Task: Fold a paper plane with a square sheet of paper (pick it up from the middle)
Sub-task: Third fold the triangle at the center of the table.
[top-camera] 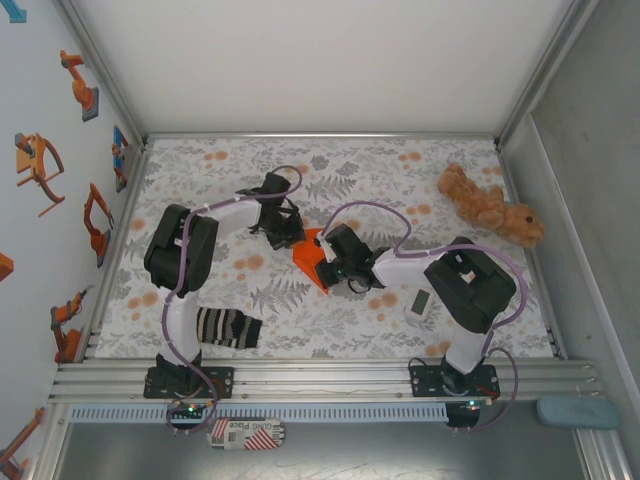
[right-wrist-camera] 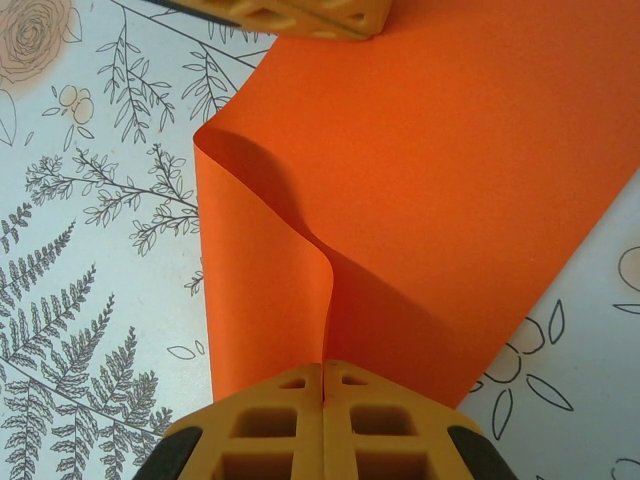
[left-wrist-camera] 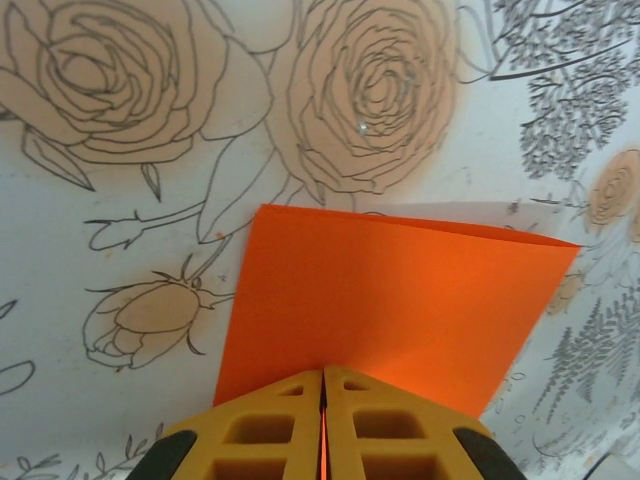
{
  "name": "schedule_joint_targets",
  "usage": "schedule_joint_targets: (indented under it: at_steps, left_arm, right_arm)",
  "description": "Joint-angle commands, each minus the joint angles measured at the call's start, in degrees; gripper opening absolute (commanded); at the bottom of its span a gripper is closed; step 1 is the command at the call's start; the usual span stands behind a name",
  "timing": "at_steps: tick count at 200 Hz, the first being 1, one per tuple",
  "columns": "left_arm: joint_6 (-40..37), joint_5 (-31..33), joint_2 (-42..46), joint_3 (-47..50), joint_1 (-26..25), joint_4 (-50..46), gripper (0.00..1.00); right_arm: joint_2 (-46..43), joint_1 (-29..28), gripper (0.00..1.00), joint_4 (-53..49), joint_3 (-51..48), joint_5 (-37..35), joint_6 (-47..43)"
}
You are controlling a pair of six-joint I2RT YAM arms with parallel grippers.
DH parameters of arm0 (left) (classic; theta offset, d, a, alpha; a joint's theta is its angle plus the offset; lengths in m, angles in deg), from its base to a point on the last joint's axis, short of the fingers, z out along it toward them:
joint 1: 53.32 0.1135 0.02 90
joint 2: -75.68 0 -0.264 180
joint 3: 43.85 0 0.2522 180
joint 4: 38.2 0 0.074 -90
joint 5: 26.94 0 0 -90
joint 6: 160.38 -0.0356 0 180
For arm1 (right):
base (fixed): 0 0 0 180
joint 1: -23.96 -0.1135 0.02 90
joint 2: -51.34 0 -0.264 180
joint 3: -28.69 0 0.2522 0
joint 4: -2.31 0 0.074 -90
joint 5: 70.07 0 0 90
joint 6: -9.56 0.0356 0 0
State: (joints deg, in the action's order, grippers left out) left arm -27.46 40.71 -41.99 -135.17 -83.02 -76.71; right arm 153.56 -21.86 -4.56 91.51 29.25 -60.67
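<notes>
- Overhead, the square sheet of paper sits mid-frame on the flowered bench, a small orange patch between the two arms' ends.
- The left gripper meets it from the upper left and the right gripper from the right. From up here I cannot tell how either gripper's jaws stand.
- A striped sock lies at the lower left near the left arm's base. A brown plush toy lies at the upper right, well apart from the paper.
- Left wrist view: at bottom centre the left gripper is pinched closed on the near edge of the paper, with a thin orange line between its yellow fingers. The sheet spreads up to mid-frame, its far edge straight and sloping slightly down to the right over the rose print.
- Right wrist view: at bottom centre the right gripper is clamped on the paper — a raised curl of the sheet climbs from between its fingers toward the upper left. The rest of the sheet spreads across the upper right, and the left gripper touches the paper's top edge.
</notes>
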Motion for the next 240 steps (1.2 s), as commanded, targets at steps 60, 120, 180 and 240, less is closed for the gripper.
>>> schedule_joint_targets:
  at_steps: [60, 120, 180, 240]
  left_arm:
    - [-1.7, 2.2, -3.0, -1.6, -0.4, -5.9, 0.06]
    - [-2.4, 2.4, -3.7, -2.3, -0.8, -6.7, 0.06]
    - [-2.4, 2.1, -3.6, -2.7, -0.9, -6.7, 0.06]
    - [-2.3, 2.0, -3.6, -2.9, -0.9, -6.8, 0.06]
  right_arm:
    - [-0.9, 0.5, 0.00, 0.5, 0.4, -1.9, 1.7]
    - [-0.6, 0.8, 0.00, 0.0, 0.6, -2.0, 1.9]
    - [0.2, 0.8, 0.00, 0.0, 1.1, -0.2, 1.6]
    - [1.0, 0.8, 0.00, -0.7, 1.3, 1.2, 1.9]
